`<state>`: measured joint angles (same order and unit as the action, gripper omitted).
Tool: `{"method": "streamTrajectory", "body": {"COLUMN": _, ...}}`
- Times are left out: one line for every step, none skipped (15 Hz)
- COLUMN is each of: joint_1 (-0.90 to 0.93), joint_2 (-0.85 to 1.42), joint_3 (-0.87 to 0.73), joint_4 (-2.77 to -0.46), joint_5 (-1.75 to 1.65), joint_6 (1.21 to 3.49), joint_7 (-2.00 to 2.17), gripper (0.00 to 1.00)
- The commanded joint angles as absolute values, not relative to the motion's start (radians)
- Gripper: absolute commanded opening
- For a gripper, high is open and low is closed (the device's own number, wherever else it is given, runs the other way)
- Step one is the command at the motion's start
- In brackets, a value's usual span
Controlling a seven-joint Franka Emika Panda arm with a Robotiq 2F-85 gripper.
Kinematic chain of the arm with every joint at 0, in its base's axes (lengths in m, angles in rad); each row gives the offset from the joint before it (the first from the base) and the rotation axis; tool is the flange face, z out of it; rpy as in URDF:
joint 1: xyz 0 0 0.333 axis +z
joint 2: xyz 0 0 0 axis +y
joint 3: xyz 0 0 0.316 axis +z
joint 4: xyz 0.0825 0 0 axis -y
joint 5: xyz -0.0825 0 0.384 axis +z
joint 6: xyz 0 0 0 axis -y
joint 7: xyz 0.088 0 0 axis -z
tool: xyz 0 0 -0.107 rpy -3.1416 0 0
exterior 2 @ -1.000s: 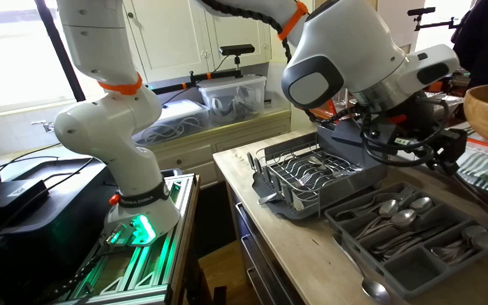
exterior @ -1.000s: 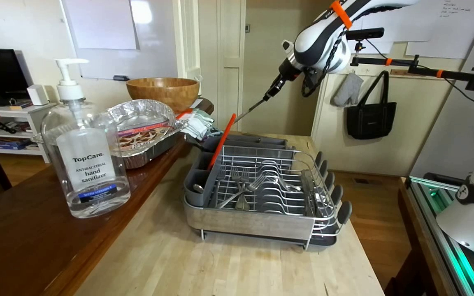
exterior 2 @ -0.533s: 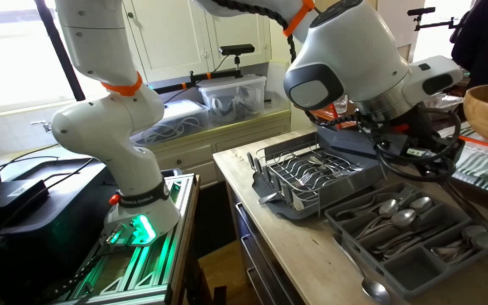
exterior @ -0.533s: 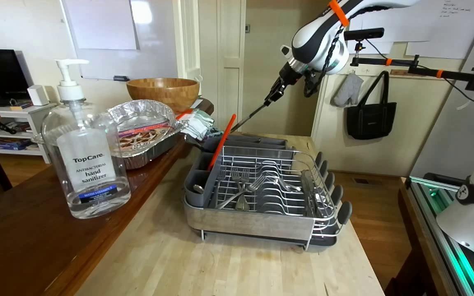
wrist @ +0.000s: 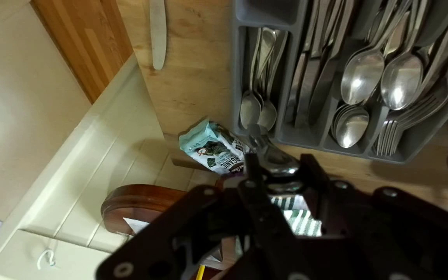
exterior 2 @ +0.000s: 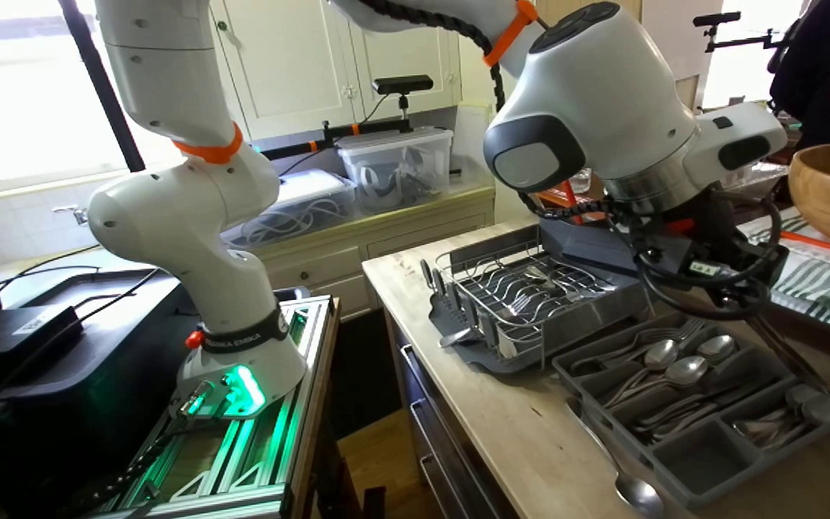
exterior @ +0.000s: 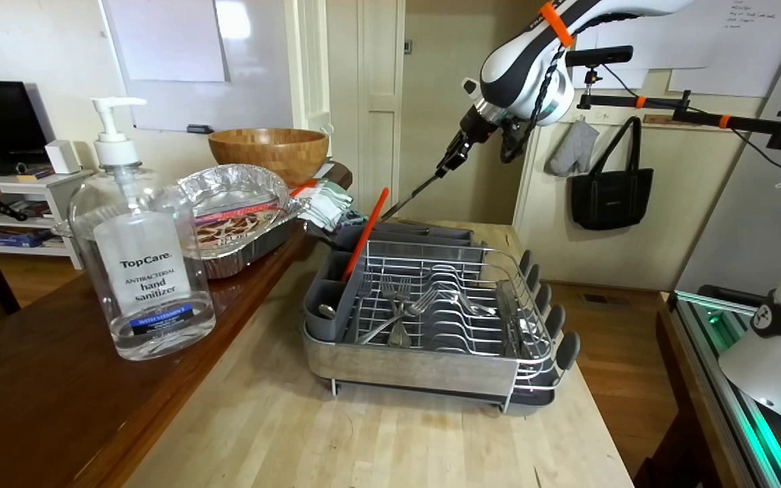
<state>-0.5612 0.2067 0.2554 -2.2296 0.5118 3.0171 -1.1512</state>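
My gripper [wrist: 280, 163] is shut on a long shiny metal utensil [wrist: 268, 153], which looks like a spoon held near its wide end. In an exterior view my gripper [exterior: 443, 168] is above the far side of the counter, with the utensil [exterior: 409, 195] slanting down from it. Its lower end is over the grey cutlery tray [exterior 2: 707, 458], near the compartment of small spoons [wrist: 250, 111]. I cannot tell whether it touches them. The tray [wrist: 265, 11] also holds knives [wrist: 309, 77], large spoons [wrist: 362, 76] and forks [wrist: 389, 136]. One compartment is bare.
A dish rack [exterior: 424, 366] with several forks and an orange utensil [exterior: 367, 234] stands beside the tray. A loose spoon [exterior 2: 637, 494] lies on the counter. Nearby are a snack packet [wrist: 212, 149], striped towel [exterior 2: 818, 281], wooden bowl [exterior: 272, 152], foil pan [exterior: 228, 176] and sanitizer bottle [exterior: 146, 271].
My gripper has moved slightly down with the utensil, bringing its lower end down over the cutlery tray. Over the last half second the arm has hardly moved.
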Motion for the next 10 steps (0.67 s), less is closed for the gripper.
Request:
{"method": "streamTrajectory", "body": {"joint_1": -0.568, "joint_2": 0.208, "joint_3": 0.252, "joint_4": -2.209, "joint_5": 0.507, "joint_6": 2.998, "joint_7": -1.163, "gripper": 0.07}}
{"method": "streamTrajectory", "body": {"joint_1": -0.569, "joint_2": 0.208, "joint_3": 0.252, "joint_4": -2.206, "joint_5": 0.505, "joint_6": 2.992, "joint_7": -1.166, "gripper": 0.07}}
{"method": "streamTrajectory", "body": {"joint_1": -0.572, "joint_2": 0.207, "joint_3": 0.258, "joint_4": -2.202, "joint_5": 0.507, "joint_6": 2.983, "joint_7": -1.178, "gripper": 0.07}}
{"method": "streamTrajectory", "body": {"joint_1": -0.576, "joint_2": 0.205, "joint_3": 0.267, "joint_4": -2.2, "joint_5": 0.508, "joint_6": 2.971, "joint_7": -1.201, "gripper": 0.07}}
{"method": "streamTrajectory", "body": {"joint_1": -0.578, "joint_2": 0.206, "joint_3": 0.268, "joint_4": -2.195, "joint_5": 0.498, "joint_6": 2.955, "joint_7": -1.223, "gripper": 0.07}}
{"method": "streamTrajectory", "body": {"joint_1": -0.58, "joint_2": 0.207, "joint_3": 0.269, "joint_4": -2.191, "joint_5": 0.494, "joint_6": 2.941, "joint_7": -1.242, "gripper": 0.07}}
{"method": "streamTrajectory", "body": {"joint_1": -0.589, "joint_2": 0.204, "joint_3": 0.276, "joint_4": -2.187, "joint_5": 0.502, "joint_6": 2.915, "joint_7": -1.276, "gripper": 0.07}}
{"method": "streamTrajectory", "body": {"joint_1": -0.586, "joint_2": 0.204, "joint_3": 0.269, "joint_4": -2.184, "joint_5": 0.497, "joint_6": 2.906, "joint_7": -1.285, "gripper": 0.07}}
{"method": "streamTrajectory", "body": {"joint_1": -0.59, "joint_2": 0.204, "joint_3": 0.268, "joint_4": -2.178, "joint_5": 0.501, "joint_6": 2.892, "joint_7": -1.304, "gripper": 0.07}}
{"method": "streamTrajectory", "body": {"joint_1": -0.595, "joint_2": 0.205, "joint_3": 0.27, "joint_4": -2.169, "joint_5": 0.505, "joint_6": 2.875, "joint_7": -1.329, "gripper": 0.07}}
